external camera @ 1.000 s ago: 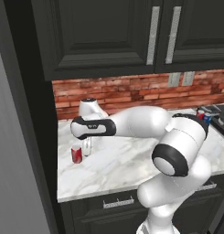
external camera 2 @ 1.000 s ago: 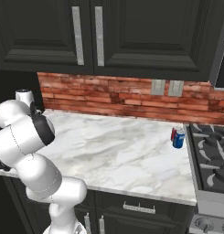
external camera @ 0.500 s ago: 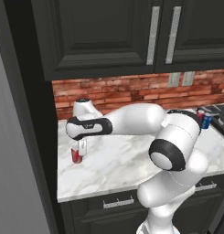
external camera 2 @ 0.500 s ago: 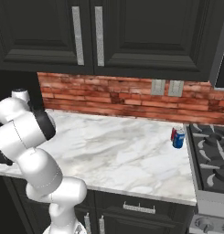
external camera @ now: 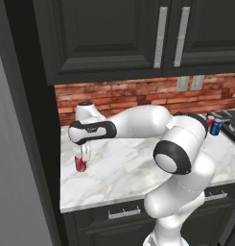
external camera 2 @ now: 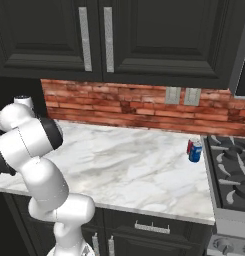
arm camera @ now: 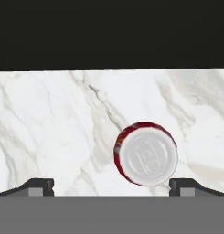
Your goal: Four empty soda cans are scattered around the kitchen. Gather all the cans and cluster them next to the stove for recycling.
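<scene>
A red soda can stands upright on the white marble counter, its long axis vertical and its silver top facing straight up into the hand camera, near the counter's left end where the marble meets a tall dark cabinet side. Directly above it hangs the gripper, pointing down; its two fingertips stand at full spread, far wider than the can, and grip nothing, the can lying between them but nearer one tip than the other and touching neither. Seen from the left base camera, the can shows as a short red cylinder just under the white fingers, with the arm reaching across the counter from the lower right. The counter runs along a red brick wall below dark upper cabinets with long metal handles; dark drawers with bar pulls sit beneath the marble. At the far right end, two more cans, one red and one blue with a white band, stand upright and close together just beside the stove, whose black burner grates meet the counter edge. The left base camera catches that same pair partly hidden behind the arm's elbow, while the right base camera shows them clearly, along with two grey wall outlets set in the brick above them. From the right, the arm's bulk covers the left end of the counter where the first can stands.
</scene>
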